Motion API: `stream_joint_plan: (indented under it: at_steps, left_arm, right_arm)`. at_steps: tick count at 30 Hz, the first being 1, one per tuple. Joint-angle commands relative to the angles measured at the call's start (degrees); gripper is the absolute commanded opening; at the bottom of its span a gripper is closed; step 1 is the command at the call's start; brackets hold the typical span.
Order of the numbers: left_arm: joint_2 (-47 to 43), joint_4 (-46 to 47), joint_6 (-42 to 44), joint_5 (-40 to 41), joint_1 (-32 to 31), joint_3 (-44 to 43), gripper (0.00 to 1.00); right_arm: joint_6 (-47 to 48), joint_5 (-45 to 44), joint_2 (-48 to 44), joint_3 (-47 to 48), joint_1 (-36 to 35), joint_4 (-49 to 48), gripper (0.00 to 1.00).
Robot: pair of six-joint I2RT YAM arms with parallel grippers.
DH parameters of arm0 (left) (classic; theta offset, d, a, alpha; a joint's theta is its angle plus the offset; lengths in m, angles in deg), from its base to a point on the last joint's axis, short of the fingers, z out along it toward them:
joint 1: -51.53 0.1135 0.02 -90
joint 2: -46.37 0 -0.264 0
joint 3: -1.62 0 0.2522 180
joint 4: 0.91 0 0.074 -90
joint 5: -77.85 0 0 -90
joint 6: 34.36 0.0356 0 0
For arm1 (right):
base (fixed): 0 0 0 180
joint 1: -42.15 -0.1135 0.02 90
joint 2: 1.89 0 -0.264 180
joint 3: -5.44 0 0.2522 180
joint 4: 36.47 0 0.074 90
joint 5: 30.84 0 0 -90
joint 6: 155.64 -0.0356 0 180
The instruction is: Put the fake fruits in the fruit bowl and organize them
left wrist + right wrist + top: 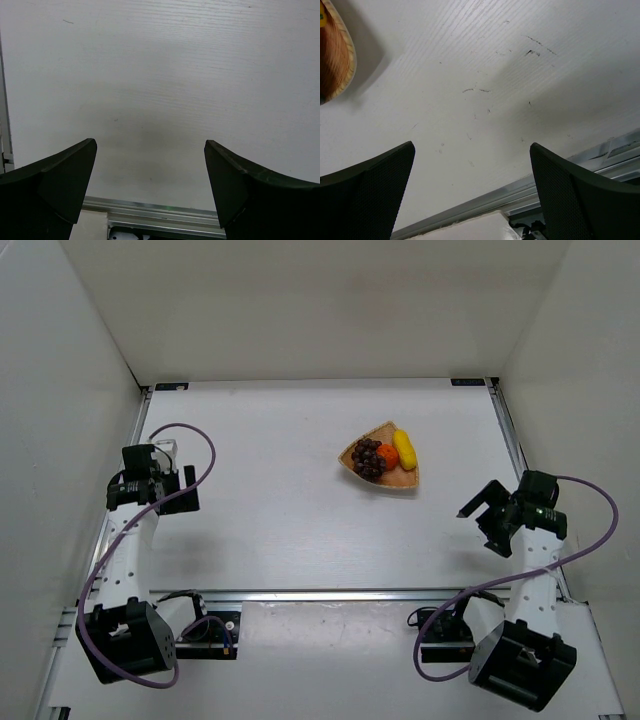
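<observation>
The tan wicker fruit bowl (pixel 406 478) sits right of the table's centre. In it lie the dark grape bunch (pixel 368 457), the round orange (pixel 388 455) and the yellow fruit (pixel 405 449), side by side. A part of the bowl's rim (pixel 340 65) shows at the upper left of the right wrist view. My left gripper (pixel 178 487) is open and empty, far left of the bowl. My right gripper (pixel 487 519) is open and empty, to the near right of the bowl. Both wrist views show only bare table between the fingers.
White walls enclose the table on three sides. A metal rail (pixel 350 594) runs along the near edge, and rails run down the left and right sides. Cables loop from both arms. Faint scuff marks (pixel 535 47) dot the table near my right gripper.
</observation>
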Motion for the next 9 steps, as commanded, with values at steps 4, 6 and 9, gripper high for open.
stream_joint_plan:
  at_steps: [4, 6, 9]
  left_arm:
    - [-1.6, -0.3, -0.3, -2.3, 0.3, 0.2, 1.00]
    - [-1.6, -0.3, -0.3, -2.3, 0.3, 0.2, 1.00]
    - [-1.6, -0.3, -0.3, -2.3, 0.3, 0.2, 1.00]
  right_arm:
    - [0.9, -0.6, -1.4, -0.3, 0.2, 1.4, 1.00]
    - [0.9, 0.0, -2.1, -0.9, 0.2, 1.4, 1.00]
    - [0.9, 1.5, -3.6, -1.9, 0.2, -0.6, 1.00]
